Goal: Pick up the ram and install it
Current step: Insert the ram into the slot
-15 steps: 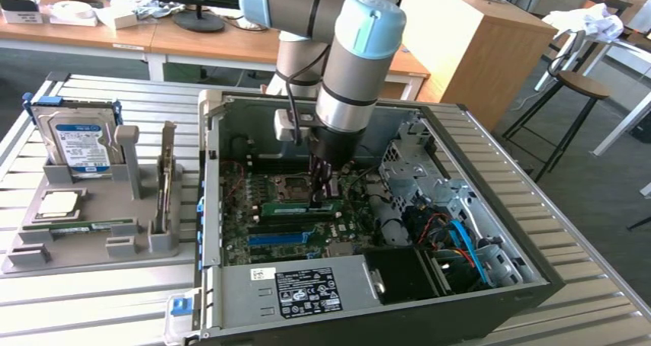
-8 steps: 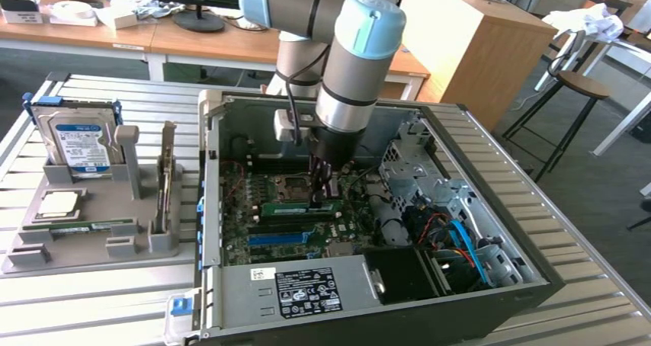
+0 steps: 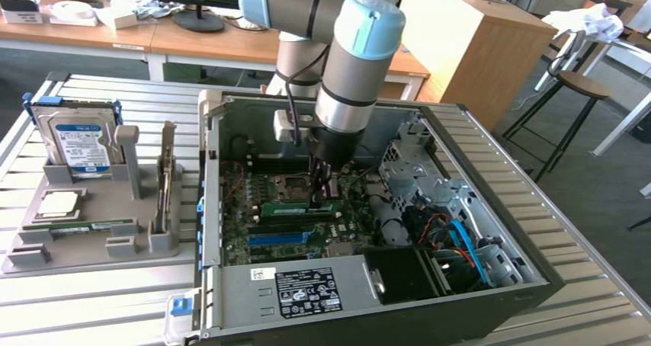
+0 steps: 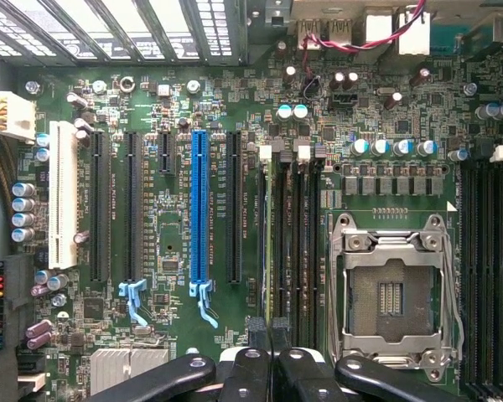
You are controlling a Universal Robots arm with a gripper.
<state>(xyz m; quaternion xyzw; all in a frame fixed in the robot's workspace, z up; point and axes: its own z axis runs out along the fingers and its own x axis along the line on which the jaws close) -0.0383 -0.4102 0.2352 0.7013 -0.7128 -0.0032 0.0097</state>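
Note:
The ram (image 3: 300,206) is a thin green stick standing on edge in a memory slot of the motherboard (image 3: 267,220), just beside the CPU socket (image 3: 288,184). My gripper (image 3: 327,193) reaches down into the open PC case (image 3: 489,209) and sits over the stick a little right of its middle in the exterior view. In the wrist view the ram (image 4: 270,243) shows edge-on as a narrow green line running into the seam between my black fingers (image 4: 253,364). The gripper (image 4: 271,335) is shut on that edge.
A grey fixture (image 3: 91,243) at the exterior view's left holds a hard drive (image 3: 76,140), an upright expansion card (image 3: 166,182), a CPU chip (image 3: 59,203) and another green stick (image 3: 81,226). A blue slot (image 4: 200,213), cables (image 3: 458,235) and the power supply (image 3: 305,289) crowd the case.

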